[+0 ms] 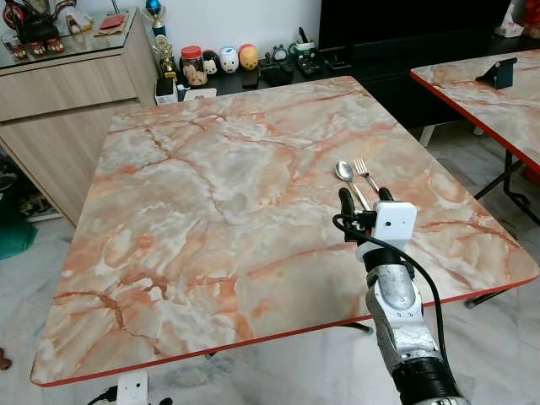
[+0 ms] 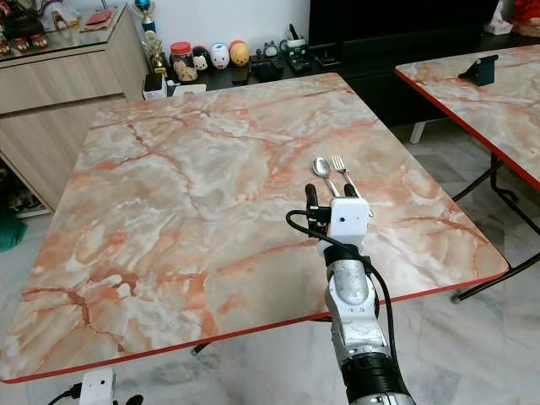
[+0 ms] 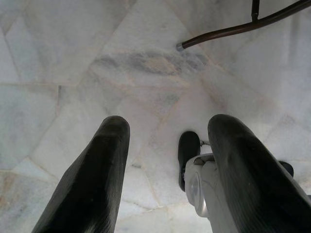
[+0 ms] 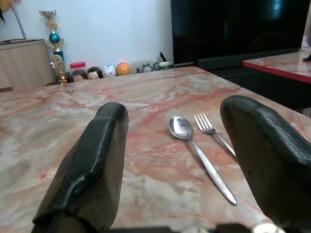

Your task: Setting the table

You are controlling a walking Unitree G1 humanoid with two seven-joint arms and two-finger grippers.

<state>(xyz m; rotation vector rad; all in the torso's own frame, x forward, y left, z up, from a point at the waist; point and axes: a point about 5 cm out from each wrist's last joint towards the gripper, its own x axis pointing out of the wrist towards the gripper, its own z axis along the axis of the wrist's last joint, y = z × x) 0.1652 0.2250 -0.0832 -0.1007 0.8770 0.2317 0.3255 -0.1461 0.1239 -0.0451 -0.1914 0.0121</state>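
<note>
- Just ahead of my right claw (image 1: 365, 197), fingers apart, a silver metal spoon (image 4: 197, 152) lies pointing away, near the marble-patterned bench's (image 1: 211, 211) right edge.
- Left claw (image 3: 167, 160) hangs open.

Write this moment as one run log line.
right gripper: open, above marble table | silver metal spoon, silver metal fork: side by side | left gripper: open, idle

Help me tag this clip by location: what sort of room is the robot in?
Probably a home dining or living area. A marble-patterned table holds a spoon and a fork beyond the open right gripper. Behind it stand a wooden sideboard and a shelf of figurines.
</note>
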